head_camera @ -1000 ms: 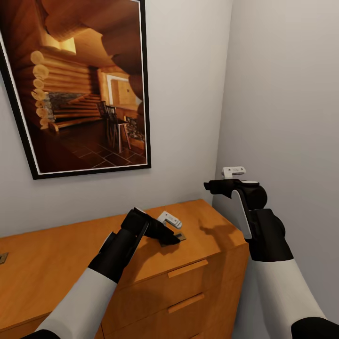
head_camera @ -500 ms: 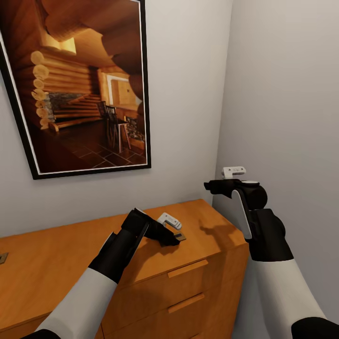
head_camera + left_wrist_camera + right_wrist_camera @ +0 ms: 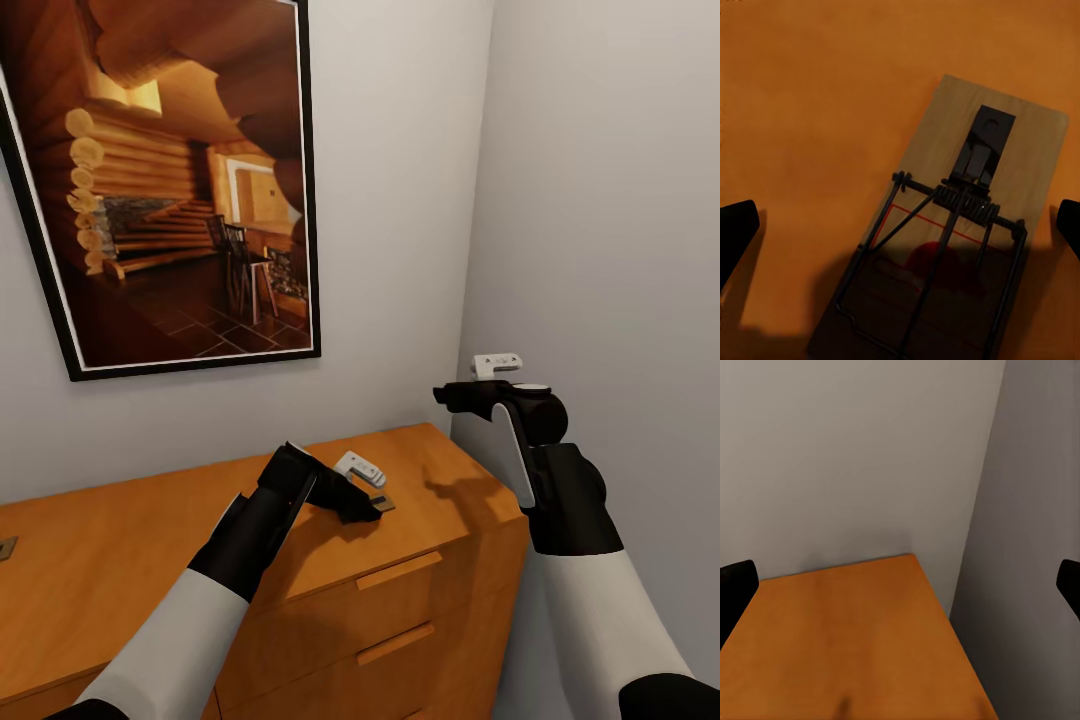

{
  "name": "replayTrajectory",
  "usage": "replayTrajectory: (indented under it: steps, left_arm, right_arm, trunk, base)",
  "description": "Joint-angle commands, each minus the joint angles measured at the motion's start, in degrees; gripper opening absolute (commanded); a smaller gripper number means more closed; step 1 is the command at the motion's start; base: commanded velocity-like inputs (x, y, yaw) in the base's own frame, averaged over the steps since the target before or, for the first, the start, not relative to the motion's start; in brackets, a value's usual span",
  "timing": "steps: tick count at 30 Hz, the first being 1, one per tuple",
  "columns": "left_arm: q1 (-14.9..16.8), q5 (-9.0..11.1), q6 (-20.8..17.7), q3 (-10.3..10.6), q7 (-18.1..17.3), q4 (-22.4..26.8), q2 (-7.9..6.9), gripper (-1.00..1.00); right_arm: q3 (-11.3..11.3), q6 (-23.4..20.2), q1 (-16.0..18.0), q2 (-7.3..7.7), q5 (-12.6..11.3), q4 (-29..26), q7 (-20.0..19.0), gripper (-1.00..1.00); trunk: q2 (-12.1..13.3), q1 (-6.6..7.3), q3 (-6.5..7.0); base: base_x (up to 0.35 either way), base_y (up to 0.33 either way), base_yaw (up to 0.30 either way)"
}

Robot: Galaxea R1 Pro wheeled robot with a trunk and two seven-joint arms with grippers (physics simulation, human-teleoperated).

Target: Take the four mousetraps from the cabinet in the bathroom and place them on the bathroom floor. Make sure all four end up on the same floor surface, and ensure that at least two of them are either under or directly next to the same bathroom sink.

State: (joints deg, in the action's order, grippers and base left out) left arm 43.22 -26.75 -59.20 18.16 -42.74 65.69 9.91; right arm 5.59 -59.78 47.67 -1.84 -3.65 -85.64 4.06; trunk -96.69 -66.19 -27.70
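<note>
Nearest the robot's head camera, two white-sleeved forearms reach forward over an orange wooden dresser with bar handles on its drawer fronts. The left gripper hangs low over the dresser's top, close to its front edge, fingers pointing down at a mousetrap that peeks out as a small dark-tan corner just past the fingertips. The left wrist view looks straight down on this mousetrap: a pale wooden slab lying flat on the orange surface, with a black wire bar, a coiled spring across its middle, a dark metal plate toward one end and a red patch toward the other, half in the gripper's shadow. The two black fingertips stand far out at either side of the slab, spread wide, touching nothing and holding nothing

The right gripper is raised higher, beside the dresser's right end, close to the grey side wall. In its wrist view the fingertips sit at the far edges, wide apart and empty, above the dresser's corner where the two walls meet

Farther back, a black-framed picture of a log-cabin interior hangs on the wall behind the dresser
</note>
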Motion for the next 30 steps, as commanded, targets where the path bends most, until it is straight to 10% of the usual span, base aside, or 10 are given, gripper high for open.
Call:
replayTrajectory:
  steps: [1, 30]
  left_arm:
    - [0.0, -0.7, -0.2, 0.0, -0.6, -1.2, 0.02, 1.00]
    - [0.0, -0.7, 0.1, 0.0, -0.5, -2.0, 0.02, 1.00]
  right_arm:
    - [0.0, -0.2, 0.1, 0.00, -0.4, 0.0, 0.4, 1.00]
    - [0.0, -0.2, 0.1, 0.00, -0.4, -0.1, 0.3, 1.00]
  trunk:
    - [0.0, 0.00, -0.08]
    - [0.0, 0.00, -0.08]
  base:
    - [0.000, 0.000, 0.000]
    - [0.000, 0.000, 0.000]
